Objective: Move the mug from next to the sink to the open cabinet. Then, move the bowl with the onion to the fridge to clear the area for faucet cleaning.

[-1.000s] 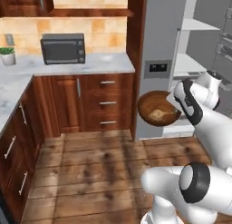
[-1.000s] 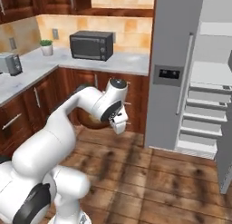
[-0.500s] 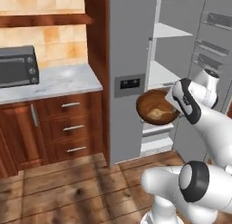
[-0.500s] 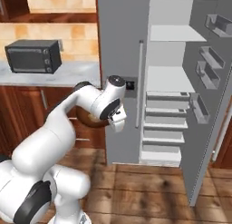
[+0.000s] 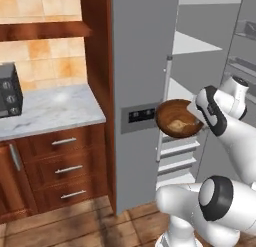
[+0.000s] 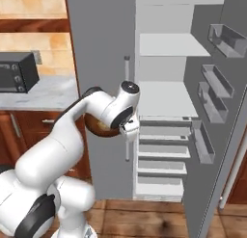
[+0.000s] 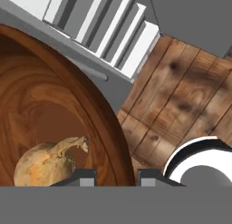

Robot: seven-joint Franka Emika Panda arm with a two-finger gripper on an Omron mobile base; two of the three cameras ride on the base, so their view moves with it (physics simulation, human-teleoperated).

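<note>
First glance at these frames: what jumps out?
The wooden bowl held up in the gripper, its rim between the fingers and the onion inside. Right behind it, the grey fridge stands open, with white shelves and door bins on show.

We see flat, even rendered light, soft shadows, no glare; edges look slightly soft and pixelated.
</note>
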